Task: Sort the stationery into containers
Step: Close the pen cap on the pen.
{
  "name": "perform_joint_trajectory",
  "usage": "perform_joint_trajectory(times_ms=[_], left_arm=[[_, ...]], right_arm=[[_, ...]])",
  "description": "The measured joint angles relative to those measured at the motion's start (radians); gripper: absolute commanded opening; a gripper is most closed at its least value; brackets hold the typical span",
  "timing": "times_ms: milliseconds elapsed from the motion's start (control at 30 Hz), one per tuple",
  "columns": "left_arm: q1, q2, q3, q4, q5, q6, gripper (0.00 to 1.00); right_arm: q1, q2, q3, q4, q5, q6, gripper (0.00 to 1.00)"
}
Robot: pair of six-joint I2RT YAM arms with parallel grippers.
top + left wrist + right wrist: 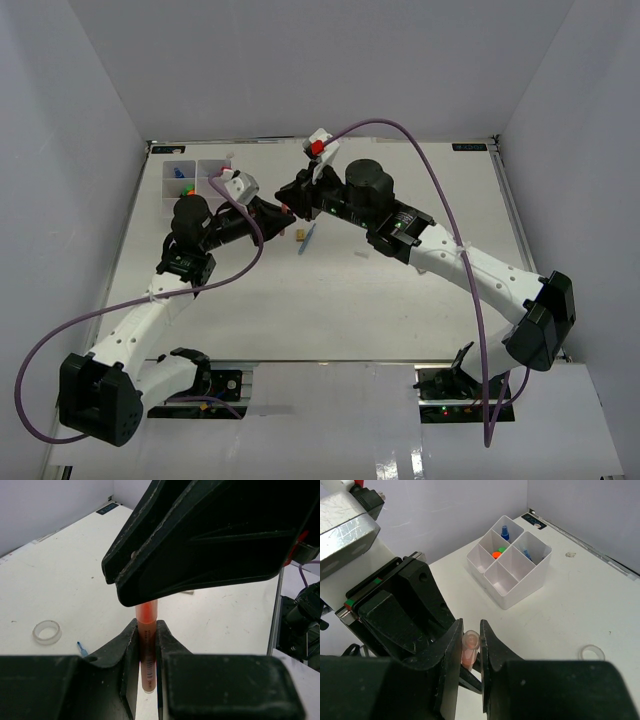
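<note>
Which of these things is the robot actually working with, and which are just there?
Job: translucent orange highlighter.
Just there: white divided plastic tray, clear tape ring, blue pen, brass clip, purple cables, black corner label.

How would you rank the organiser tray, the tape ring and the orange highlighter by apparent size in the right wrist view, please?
1. organiser tray: clearly the largest.
2 and 3. orange highlighter and tape ring: these look about alike. The highlighter is very near the camera and partly hidden, so I would not rank them.

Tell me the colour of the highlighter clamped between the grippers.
The highlighter is orange, shown best in the left wrist view.
</note>
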Motion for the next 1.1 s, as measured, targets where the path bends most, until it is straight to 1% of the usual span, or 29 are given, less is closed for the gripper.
perform_joint_trajectory(times_ms=[333,667,1100], left_arm=[[-0.002,0.030,0.040,-0.045,-0.001,0.023,0.00],[-0.008,0.032,0.046,-0.087,-0.018,0.056,0.00],[-0.015,0.036,0.055,-0.098,-0.053,0.069,0.00]], right_arm=[[-0.001,-0.003,-0.010,0.004,0.031,-0.011,0.08],[-0.002,-0.004,-0.026,0.003,0.034,-0.011,0.08],[-0.005,-0.003,-0.042,0.030,0.036,-0.011,0.08]])
